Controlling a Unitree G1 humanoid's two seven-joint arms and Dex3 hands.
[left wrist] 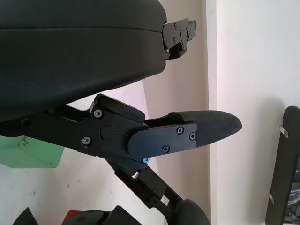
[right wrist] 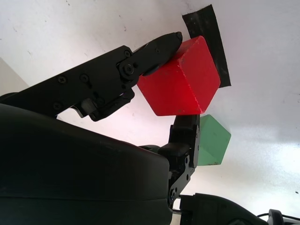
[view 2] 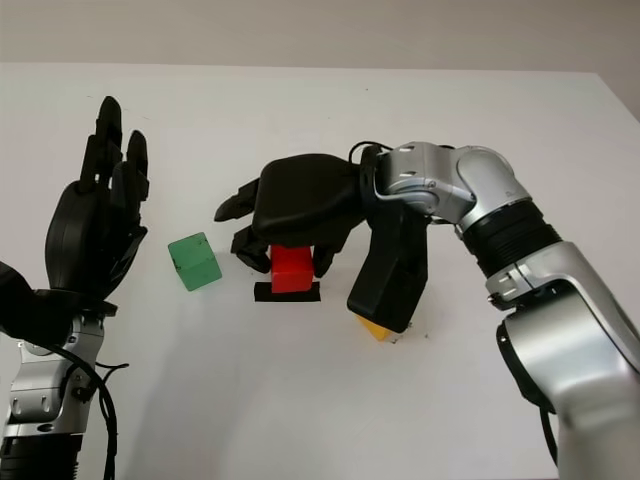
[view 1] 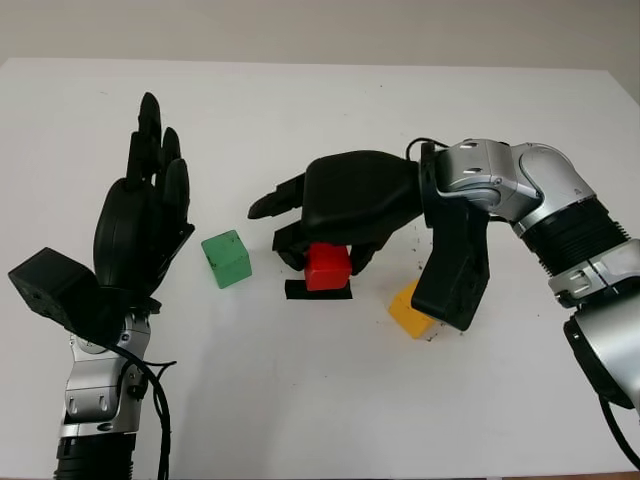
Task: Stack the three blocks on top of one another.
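Note:
My right hand (view 1: 320,254) reaches in over the table's middle and is shut on the red block (view 1: 328,268). In the right wrist view its fingertips (right wrist: 164,44) pinch the red block (right wrist: 180,79) from two sides, right over a black tape strip (view 1: 300,291). The block is lifted clear of the strip. The green block (view 1: 226,258) sits on the table a short way left of it. The yellow block (view 1: 408,313) lies to the right, partly hidden under my right wrist. My left hand (view 1: 145,215) is open and raised at the left, beside the green block.
The white table (view 1: 300,400) has bare surface in front of the blocks and behind them. Beyond its far edge is pale floor. A cable hangs from my left forearm (view 1: 100,390) at the bottom left.

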